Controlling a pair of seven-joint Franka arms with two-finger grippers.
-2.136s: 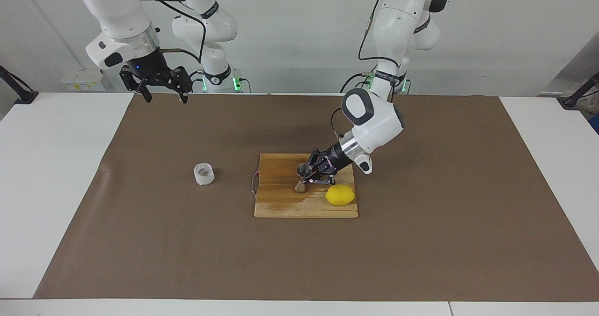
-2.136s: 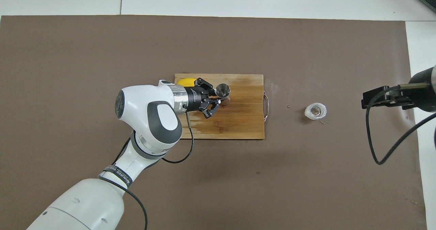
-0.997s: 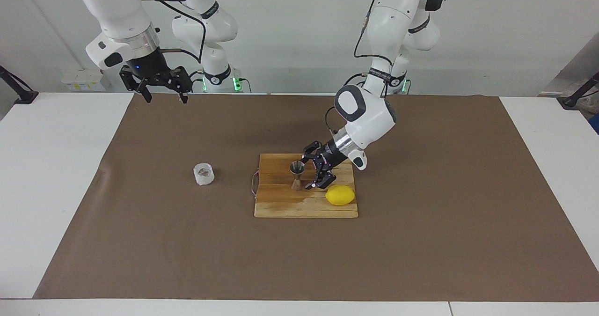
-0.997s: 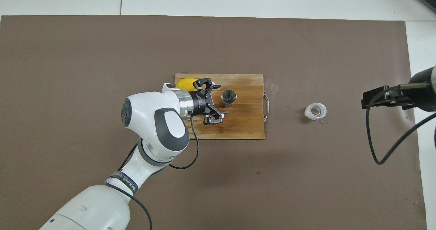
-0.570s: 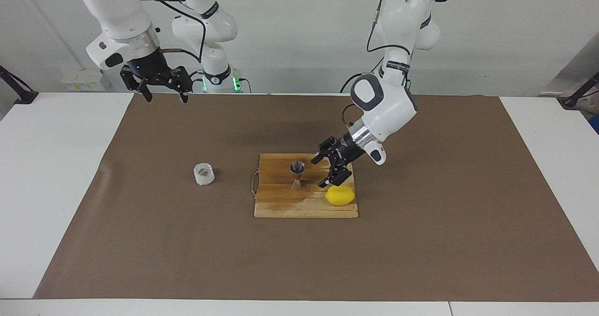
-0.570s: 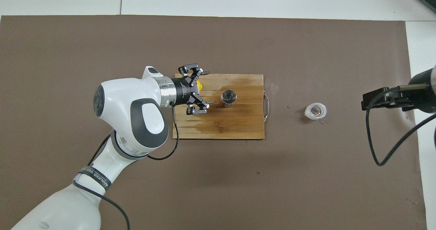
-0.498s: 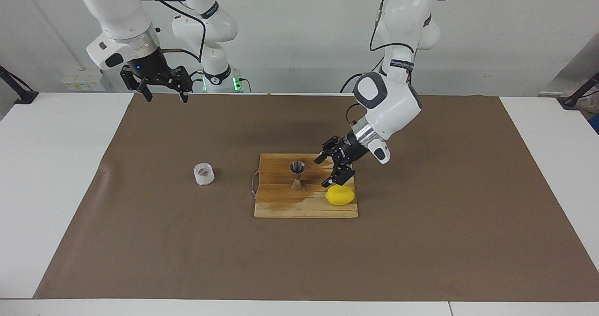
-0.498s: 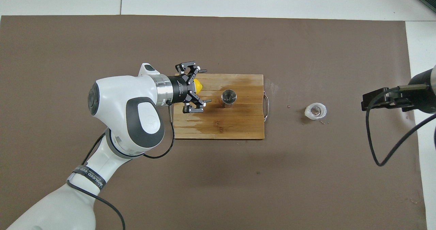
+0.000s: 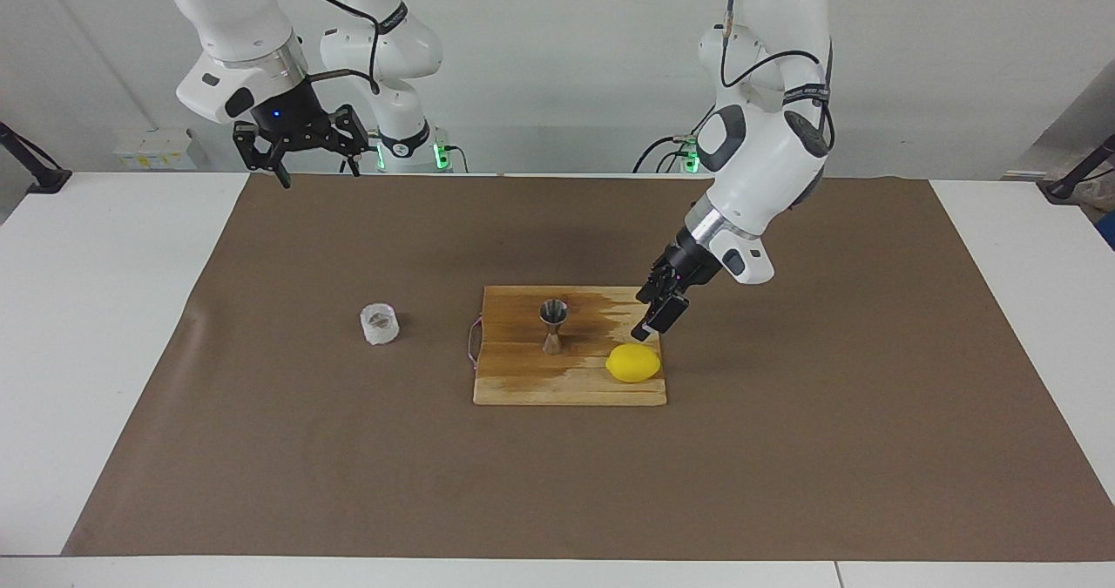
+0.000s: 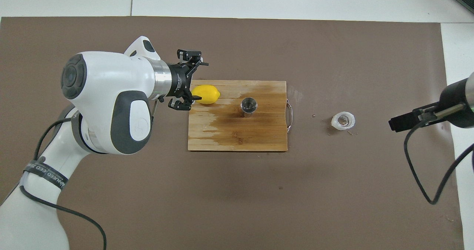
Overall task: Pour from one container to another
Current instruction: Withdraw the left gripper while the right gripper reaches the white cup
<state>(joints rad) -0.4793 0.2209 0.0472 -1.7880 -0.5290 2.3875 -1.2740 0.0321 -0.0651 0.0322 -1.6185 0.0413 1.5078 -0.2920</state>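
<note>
The steel jigger (image 9: 553,327) stands upright on the wooden cutting board (image 9: 523,383), free of both grippers; it also shows in the overhead view (image 10: 249,106). The translucent plastic cup (image 9: 379,324) with something brownish inside stands on the brown mat beside the board, toward the right arm's end (image 10: 343,120). My left gripper (image 9: 656,309) (image 10: 188,80) is open and empty, raised over the board's end next to the lemon. My right gripper (image 9: 302,159) is open and empty, waiting high over the mat's edge at the right arm's end (image 10: 403,121).
A yellow lemon (image 9: 633,362) lies on the board's corner toward the left arm's end (image 10: 206,94). The board (image 10: 237,139) has a dark wet patch and a wire handle toward the cup. A brown mat (image 9: 784,449) covers the white table.
My left gripper let go of the jigger, opened, drew back toward the left arm's end and rose. The jigger stays upright on the board. My right gripper shifted slightly.
</note>
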